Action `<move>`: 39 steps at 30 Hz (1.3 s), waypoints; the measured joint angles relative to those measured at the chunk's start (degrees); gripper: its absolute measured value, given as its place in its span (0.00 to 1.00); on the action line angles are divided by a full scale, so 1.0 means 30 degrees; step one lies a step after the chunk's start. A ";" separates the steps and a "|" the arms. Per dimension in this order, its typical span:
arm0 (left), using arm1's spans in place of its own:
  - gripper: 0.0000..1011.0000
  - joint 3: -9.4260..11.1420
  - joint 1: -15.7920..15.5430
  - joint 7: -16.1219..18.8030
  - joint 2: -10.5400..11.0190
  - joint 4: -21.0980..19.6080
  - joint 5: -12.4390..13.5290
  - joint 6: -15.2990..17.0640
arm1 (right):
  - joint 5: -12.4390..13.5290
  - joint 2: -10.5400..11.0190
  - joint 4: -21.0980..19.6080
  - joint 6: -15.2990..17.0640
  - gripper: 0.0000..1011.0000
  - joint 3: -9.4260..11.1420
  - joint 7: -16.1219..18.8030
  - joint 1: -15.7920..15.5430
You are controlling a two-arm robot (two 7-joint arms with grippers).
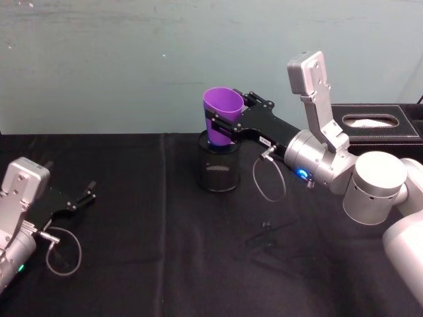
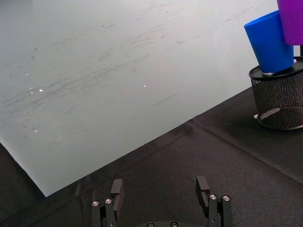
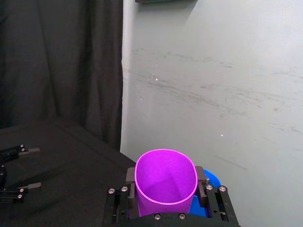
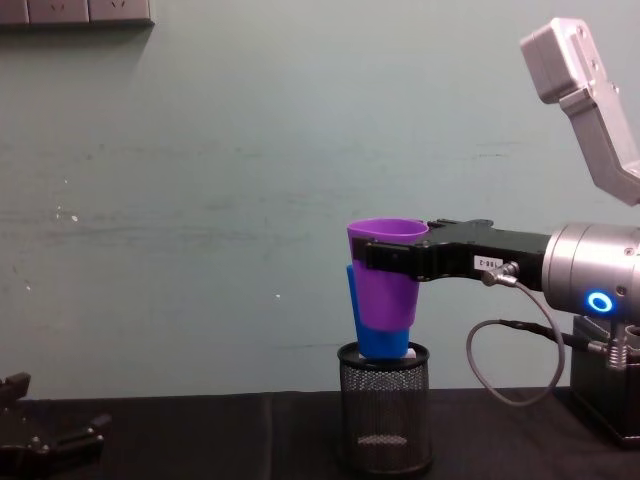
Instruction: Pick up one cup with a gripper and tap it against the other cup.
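Well to the left of the black mesh pen holder [image 1: 219, 168], the left gripper [image 2: 160, 189] is lying low over the counter [image 1: 132, 264]. Its fingers are standing wide apart and are holding nothing. It is pointing toward the pen holder across bare black cloth.

The pen holder is standing upright near the back edge of the counter, close to the pale wall. The blue cup [image 2: 270, 42] is sitting on top of it with the mouth up, and it is leaning a little. All of its body is rising above the mesh rim.

The purple cup [image 4: 388, 275] is hanging in the air above the pen holder, mouth up, right against the blue cup and partly covering it in the chest view. I cannot tell whether the two cups are touching.

The right gripper [image 1: 225, 129] is reaching in from the right of the pen holder, and its fingers are closing on the two sides of the purple cup just under the rim. A grey cable loop [image 1: 268, 181] is hanging under the wrist.

Farther right of the pen holder, a black tissue box [image 1: 373, 122] is standing behind the right arm.
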 joint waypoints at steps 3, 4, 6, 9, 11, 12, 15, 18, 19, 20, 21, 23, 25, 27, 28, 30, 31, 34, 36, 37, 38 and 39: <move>0.99 -0.0001 0.0000 0.0000 0.0000 0.0000 0.0000 0.0000 | 0.0000 0.0000 0.0000 0.0000 0.72 -0.0001 -0.0002 0.0000; 0.99 -0.0001 -0.0001 -0.0001 0.0000 0.0001 -0.0001 0.0001 | 0.0000 0.0000 -0.0001 0.0000 0.72 0.0000 -0.0003 0.0001; 0.99 -0.0001 0.0000 -0.0001 0.0000 0.0000 0.0000 0.0001 | 0.0001 0.0000 0.0000 0.0000 0.72 -0.0001 -0.0005 -0.0001; 0.99 0.0000 0.0000 -0.0001 0.0000 0.0000 -0.0001 0.0000 | 0.0000 0.0000 0.0000 0.0001 0.72 0.0000 -0.0008 0.0000; 0.99 0.0000 0.0000 -0.0001 0.0000 0.0001 0.0000 0.0001 | 0.0001 0.0000 -0.0001 0.0001 0.72 -0.0001 -0.0009 -0.0001; 0.99 -0.0001 0.0000 -0.0001 0.0000 0.0000 0.0000 0.0000 | 0.0000 0.0001 -0.0001 0.0001 0.72 -0.0001 -0.0009 0.0000; 0.99 0.0000 0.0000 -0.0001 0.0000 0.0000 -0.0001 0.0000 | 0.0000 0.0001 -0.0001 0.0001 0.72 0.0000 -0.0009 0.0001; 0.99 -0.0001 0.0001 -0.0001 0.0000 0.0000 -0.0001 0.0000 | 0.0000 0.0000 -0.0002 0.0000 0.72 0.0000 -0.0010 0.0000; 0.99 0.0000 0.0000 -0.0001 0.0000 0.0000 0.0000 0.0000 | 0.0000 0.0000 -0.0001 0.0000 0.72 0.0000 -0.0010 0.0000; 0.99 0.0000 0.0000 -0.0001 0.0000 0.0000 -0.0001 0.0000 | 0.0001 0.0001 -0.0001 0.0001 0.72 0.0000 -0.0010 0.0000; 0.99 0.0000 0.0000 -0.0001 0.0000 0.0001 0.0000 0.0000 | 0.0000 0.0000 -0.0001 0.0000 0.72 0.0000 -0.0010 0.0000; 0.99 0.0000 0.0000 -0.0001 0.0000 0.0001 0.0000 0.0000 | 0.0001 0.0001 0.0000 0.0000 0.72 0.0000 -0.0010 0.0000; 0.99 0.0000 0.0001 -0.0001 0.0000 0.0000 -0.0001 0.0000 | 0.0001 0.0000 -0.0002 0.0001 0.72 0.0000 -0.0011 0.0000; 0.99 0.0000 0.0000 -0.0001 0.0000 0.0001 0.0000 0.0001 | 0.0000 0.0000 -0.0001 0.0001 0.72 0.0000 -0.0010 0.0000; 0.99 0.0000 0.0001 -0.0001 0.0000 0.0000 0.0000 0.0000 | 0.0001 0.0001 -0.0001 0.0001 0.72 0.0000 -0.0010 0.0000; 0.99 -0.0001 0.0000 -0.0001 0.0000 0.0001 0.0000 0.0000 | 0.0000 0.0000 -0.0001 0.0000 0.72 0.0000 -0.0010 0.0000; 0.99 -0.0001 0.0000 -0.0001 0.0000 0.0000 0.0000 0.0001 | 0.0000 0.0000 -0.0001 0.0001 0.72 -0.0001 -0.0010 -0.0001; 0.99 0.0000 0.0001 -0.0001 0.0000 0.0000 0.0000 0.0000 | 0.0000 0.0000 -0.0001 0.0000 0.72 -0.0001 -0.0010 0.0000; 0.99 0.0000 -0.0001 -0.0001 0.0000 0.0000 -0.0001 0.0000 | 0.0001 0.0001 0.0000 0.0000 0.72 0.0000 -0.0011 0.0000; 0.99 0.0000 0.0001 -0.0001 0.0000 0.0000 -0.0001 0.0001 | 0.0000 0.0001 0.0000 0.0001 0.72 0.0000 -0.0010 0.0000; 0.99 -0.0001 0.0001 -0.0001 0.0000 0.0000 0.0000 0.0000 | 0.0000 -0.0001 -0.0001 0.0001 0.72 -0.0001 -0.0010 0.0000; 0.99 0.0000 0.0000 -0.0001 0.0000 0.0000 -0.0001 0.0000 | 0.0000 0.0001 0.0000 0.0001 0.72 0.0000 -0.0010 0.0000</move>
